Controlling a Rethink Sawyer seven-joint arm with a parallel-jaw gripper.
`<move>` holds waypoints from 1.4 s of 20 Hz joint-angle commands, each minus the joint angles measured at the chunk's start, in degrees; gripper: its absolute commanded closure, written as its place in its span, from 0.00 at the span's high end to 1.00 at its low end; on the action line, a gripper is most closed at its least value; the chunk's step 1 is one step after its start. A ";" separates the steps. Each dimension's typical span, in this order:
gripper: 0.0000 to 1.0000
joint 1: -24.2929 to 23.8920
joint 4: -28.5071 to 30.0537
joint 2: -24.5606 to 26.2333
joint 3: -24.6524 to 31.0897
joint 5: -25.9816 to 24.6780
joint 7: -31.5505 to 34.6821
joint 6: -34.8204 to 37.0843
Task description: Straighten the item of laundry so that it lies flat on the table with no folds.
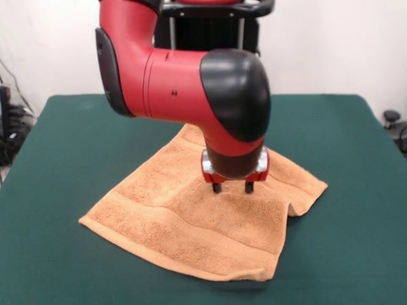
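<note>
A dark green felt-topped bench (76, 140) is seen filling most of the frame, backed by a plain white wall (51, 44), with cables and dark equipment glimpsed at the left edge (9, 127) and a small black object at the right edge (391, 117). An orange-tan terry towel (191, 222) is spread near the middle of the bench, turned corner-on like a diamond. Its woven border band is seen running along the near edge, and the right edge is rucked up, so a raised crease is left there. The red and black arm (184, 76) is brought down from above over the towel's centre. The end effector (233, 188) is held released, its two short dark fingers (217, 187) set apart and pointed down at a slant, their tips at or just above the cloth; contact cannot be judged. Nothing is gripped between them. The rucked edge is found just to the right of the end effector.
</note>
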 commanded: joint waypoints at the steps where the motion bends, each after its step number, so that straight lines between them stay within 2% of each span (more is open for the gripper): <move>1: 1.00 2.13 17.17 -2.13 3.98 -3.65 15.12 -30.50; 3: 1.00 2.49 17.98 -2.78 3.66 -2.88 14.93 -30.86; 7: 1.00 1.08 20.29 -3.75 5.32 -2.65 12.57 -36.47; 17: 1.00 2.39 21.62 -4.57 3.71 0.05 12.11 -34.30; 19: 1.00 2.40 20.95 -3.94 3.71 0.66 11.56 -31.27; 21: 1.00 2.63 19.35 -2.56 3.40 2.05 11.66 -25.22; 24: 1.00 1.35 19.18 -1.81 4.93 2.85 10.68 -23.22; 28: 1.00 -0.89 20.40 -0.94 7.27 6.11 10.74 -14.39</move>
